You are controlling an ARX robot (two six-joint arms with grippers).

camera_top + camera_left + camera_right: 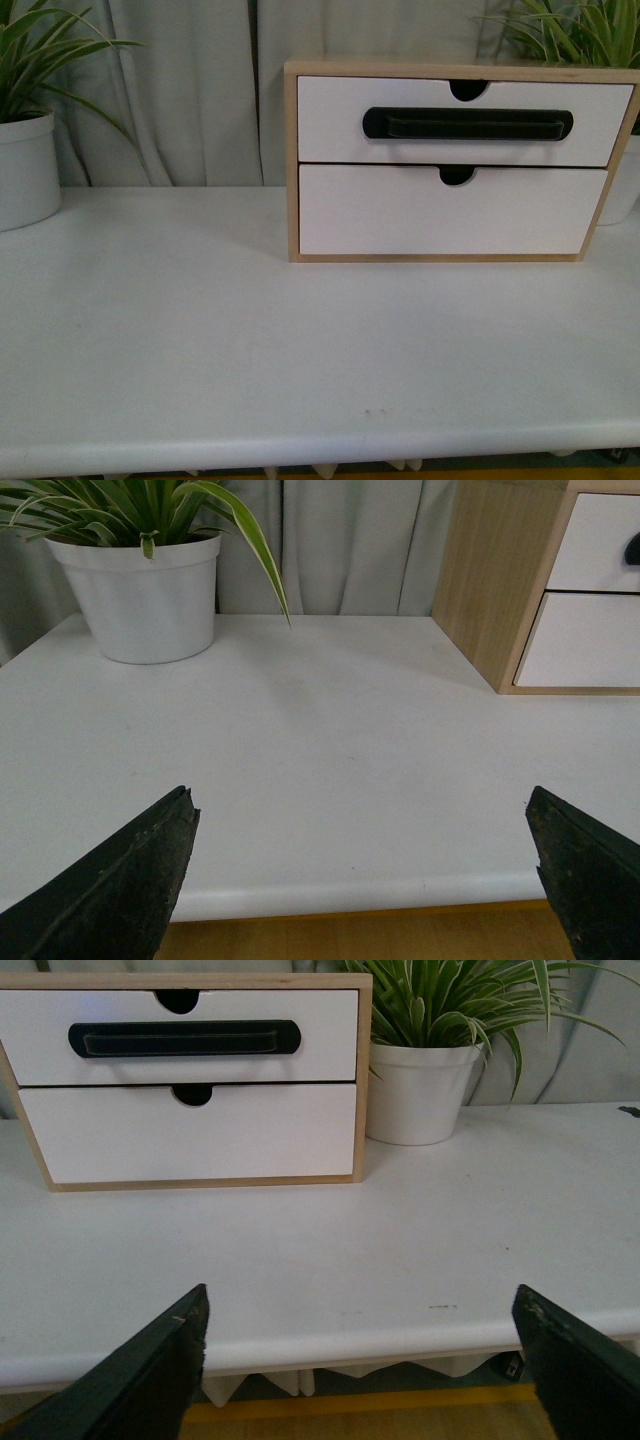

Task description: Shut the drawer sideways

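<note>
The drawer, white-fronted with a long black bar handle and a half-round notch in its top edge, sits in the upper slot of a light-wood frame that stands toward the back of the white table. Directly under the drawer is 1 plain white front without a handle. Whether the drawer lies flush with the frame is hard to judge from straight on; it looks nearly level with the front below. 2 potted plants flank the frame: 1 white pot well off to its left, another just beside its right side. The left gripper and right gripper both hover over the table's near edge, well short of the frame, fingers spread wide apart and holding nothing.
</note>
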